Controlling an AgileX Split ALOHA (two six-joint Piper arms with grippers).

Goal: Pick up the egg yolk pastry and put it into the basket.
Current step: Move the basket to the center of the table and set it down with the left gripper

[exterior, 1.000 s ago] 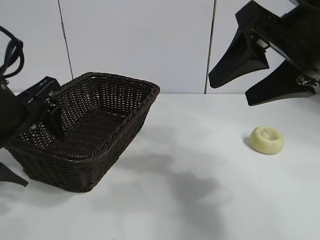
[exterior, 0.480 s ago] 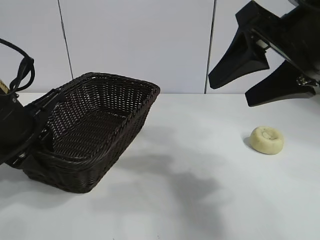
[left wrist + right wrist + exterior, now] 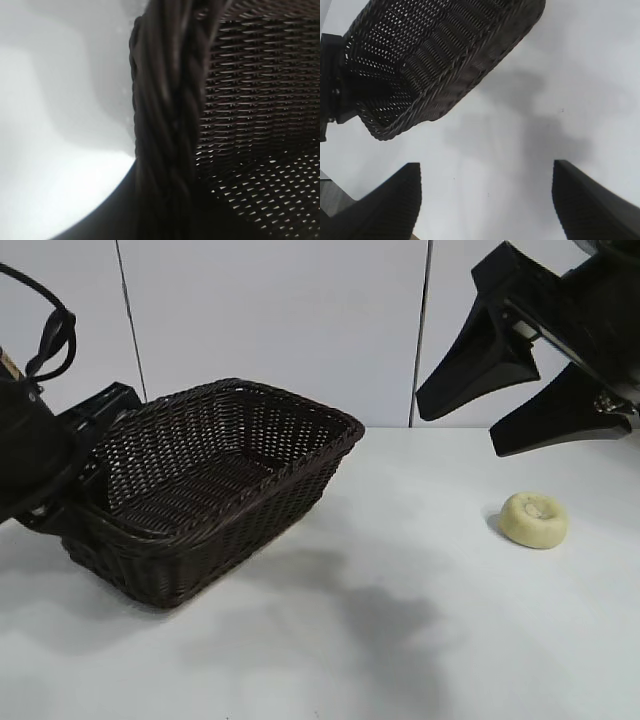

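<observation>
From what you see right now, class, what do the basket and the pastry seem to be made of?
The basket: dark brown woven wicker, perhaps a synthetic imitation; open weave and braided rim show, slightly glossy. The egg yolk pastry: pale yellow, matte, dough-like, with a dimpled top; possibly a model.

1. White table (image 3: pixel 400 640) spreads across the whole scene, soft grey shadows lying on it.
2. Behind it, a pale panelled wall (image 3: pixel 270 320) with thin dark vertical seams.

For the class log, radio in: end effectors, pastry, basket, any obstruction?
Left end effector clamped on basket rim, basket tilted. Right end effector open, not above egg yolk pastry on the table. Nothing between pastry and basket.
</observation>
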